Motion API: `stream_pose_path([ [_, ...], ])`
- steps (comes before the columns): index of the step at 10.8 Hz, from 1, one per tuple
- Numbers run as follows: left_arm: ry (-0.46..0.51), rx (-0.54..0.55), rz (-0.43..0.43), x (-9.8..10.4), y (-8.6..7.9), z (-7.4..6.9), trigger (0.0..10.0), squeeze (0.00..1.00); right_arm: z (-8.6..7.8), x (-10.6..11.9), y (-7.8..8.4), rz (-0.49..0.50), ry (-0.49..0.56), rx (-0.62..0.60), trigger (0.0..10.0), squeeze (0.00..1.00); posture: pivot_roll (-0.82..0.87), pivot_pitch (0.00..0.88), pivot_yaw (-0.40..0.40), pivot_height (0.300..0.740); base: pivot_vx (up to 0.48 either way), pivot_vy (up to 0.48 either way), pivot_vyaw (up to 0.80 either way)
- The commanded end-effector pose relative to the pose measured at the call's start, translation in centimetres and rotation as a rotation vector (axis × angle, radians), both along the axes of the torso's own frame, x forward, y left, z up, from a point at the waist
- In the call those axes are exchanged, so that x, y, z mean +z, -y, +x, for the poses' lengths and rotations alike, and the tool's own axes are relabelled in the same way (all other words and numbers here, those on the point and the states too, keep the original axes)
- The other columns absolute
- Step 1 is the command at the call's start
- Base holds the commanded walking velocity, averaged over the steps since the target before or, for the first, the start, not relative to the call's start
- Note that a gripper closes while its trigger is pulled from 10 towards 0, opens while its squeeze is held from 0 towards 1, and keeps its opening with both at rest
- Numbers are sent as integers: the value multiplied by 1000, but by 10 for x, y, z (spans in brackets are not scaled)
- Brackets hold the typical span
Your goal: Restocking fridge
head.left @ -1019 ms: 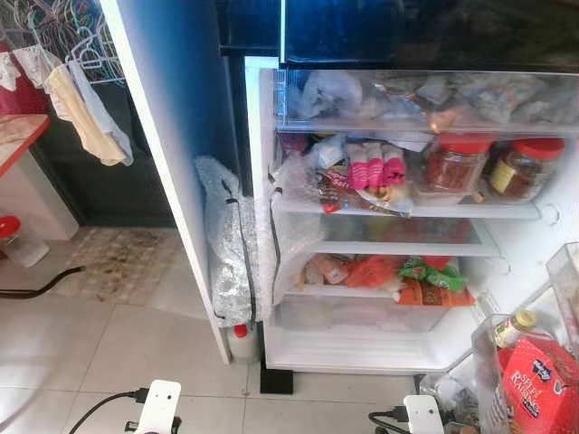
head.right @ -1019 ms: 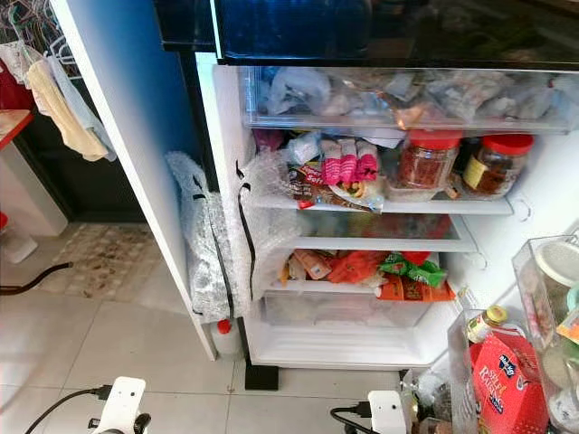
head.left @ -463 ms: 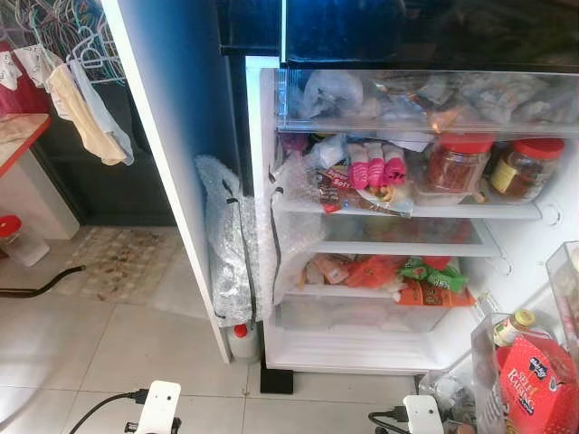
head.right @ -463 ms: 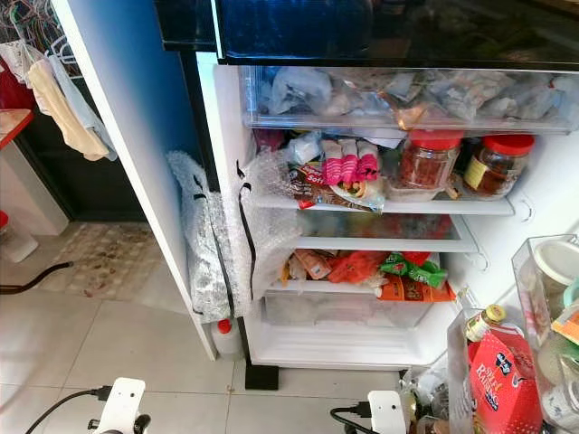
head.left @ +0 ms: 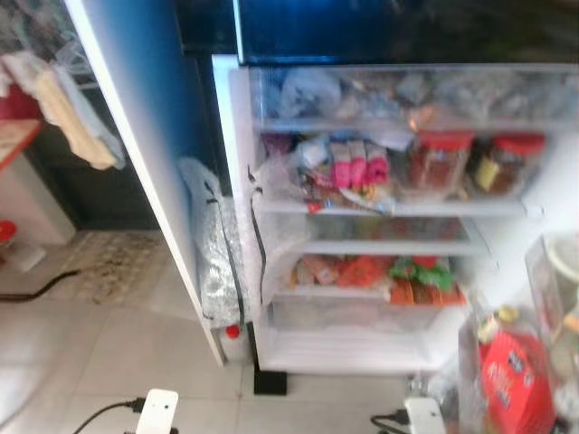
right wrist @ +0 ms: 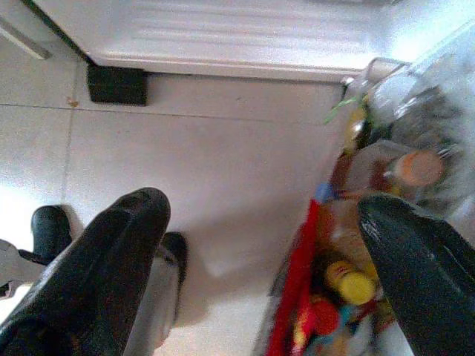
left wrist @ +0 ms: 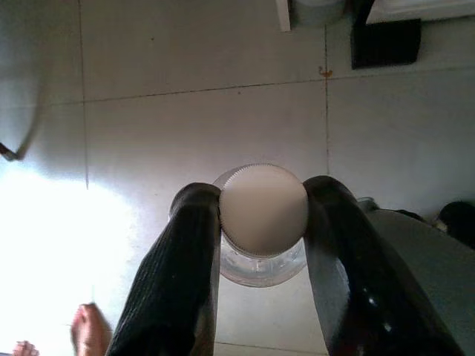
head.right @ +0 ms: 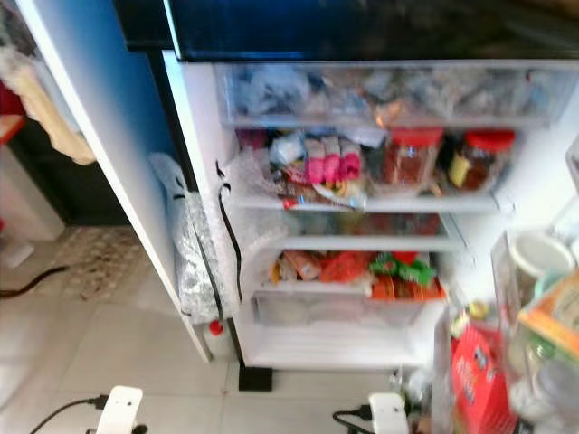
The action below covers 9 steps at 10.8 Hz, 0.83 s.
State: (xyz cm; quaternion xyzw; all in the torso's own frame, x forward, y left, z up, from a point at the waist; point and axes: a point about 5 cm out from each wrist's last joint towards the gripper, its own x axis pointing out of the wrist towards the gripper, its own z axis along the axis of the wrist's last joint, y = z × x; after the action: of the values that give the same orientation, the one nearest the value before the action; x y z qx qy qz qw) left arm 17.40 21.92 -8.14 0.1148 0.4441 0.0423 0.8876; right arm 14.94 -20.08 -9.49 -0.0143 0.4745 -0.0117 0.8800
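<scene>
Restocking is at the carrying stage, as we judge it: we stand before the open fridge (head.left: 362, 217) with one item in hand and nothing yet lifted toward a shelf. Our left gripper (left wrist: 261, 222) hangs low over the tiled floor (left wrist: 185, 126), its two black fingers clamped on the neck of a clear bottle (left wrist: 261, 256) with a white ribbed cap (left wrist: 263, 209). That bottle is the thing to be put away, and it is well apart from the fridge. Our right gripper (right wrist: 260, 245) also hangs low, with its fingers wide apart and nothing between them, beside the lower door bin, where a red packet (right wrist: 293, 311) and small bottles stand.

Both head views are blurred, so we read the shelves only roughly. The top drawer (head.left: 407, 95) is full of bags. The shelf below it holds pink packets (head.left: 355, 167) and two red-lidded jars (head.left: 439, 163). The thin shelf (head.left: 389, 246) under that looks nearly bare, and the next one carries orange and green packets (head.left: 380, 271) above a clear drawer. A crumpled plastic bag (head.left: 215, 262) hangs at the fridge's left edge.

Next, we think, the left arm must rise and reach forward, keeping the bottle upright. We judge the nearly bare thin shelf too low for it to stand, so a door bin may suit better. We cannot tell from here how much room those bins have.
</scene>
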Motion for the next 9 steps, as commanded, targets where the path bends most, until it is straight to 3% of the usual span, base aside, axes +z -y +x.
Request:
stream_pose_path([
  [1, -24, 3, 9, -2, -5, -6, 10000, 0, 3, 0, -3, 6, 3, 7, 10000, 0, -101, 13, -14, 740, 0, -274, 0],
  [7, -31, 7, 9, -3, -7, -9, 10000, 0, 3, 0, -4, 7, 2, 13, 10000, 0, -100, 14, -13, 740, 0, -231, 0],
  [9, 4, -31, 11, 1, 0, 2, 10000, 0, 3, 0, -4, 9, 2, 16, 10000, 0, -101, 14, -12, 740, 0, 0, 0],
])
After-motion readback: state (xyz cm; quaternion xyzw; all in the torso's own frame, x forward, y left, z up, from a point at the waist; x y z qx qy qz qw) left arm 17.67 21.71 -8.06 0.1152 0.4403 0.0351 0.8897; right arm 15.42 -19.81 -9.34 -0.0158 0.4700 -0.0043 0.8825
